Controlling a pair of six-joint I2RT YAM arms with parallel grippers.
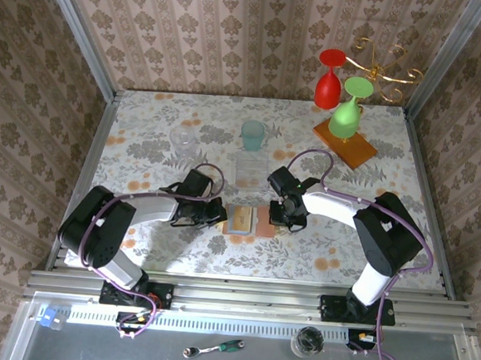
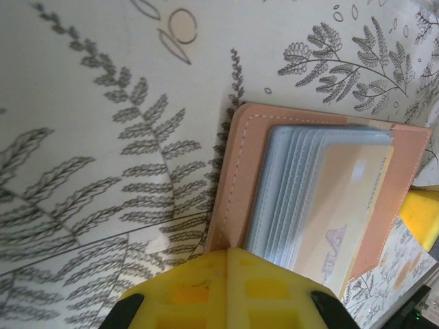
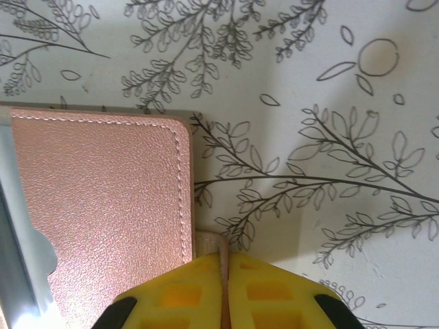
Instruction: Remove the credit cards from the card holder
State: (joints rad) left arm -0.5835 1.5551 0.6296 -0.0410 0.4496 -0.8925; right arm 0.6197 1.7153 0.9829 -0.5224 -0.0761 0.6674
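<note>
The card holder (image 1: 265, 225) lies open on the floral table between my two grippers. In the left wrist view its tan leather (image 2: 240, 171) frames grey pockets (image 2: 281, 192), and an orange-gold credit card (image 2: 343, 205) sits tucked in them. My left gripper (image 2: 228, 252) is shut, its yellow tips pinching the edge of the holder's leather cover. My right gripper (image 3: 224, 257) is shut on a thin beige tab (image 3: 209, 243) that sticks out beside the holder's leather cover (image 3: 103, 205). From above, the left gripper (image 1: 219, 215) and the right gripper (image 1: 279, 219) flank the holder.
A teal translucent cup (image 1: 252, 134) and a clear glass (image 1: 184, 138) stand behind the holder. At the back right, a wooden slab (image 1: 344, 144) carries a red glass (image 1: 328, 83) and a green glass (image 1: 348, 113). Metal frame rails edge the table.
</note>
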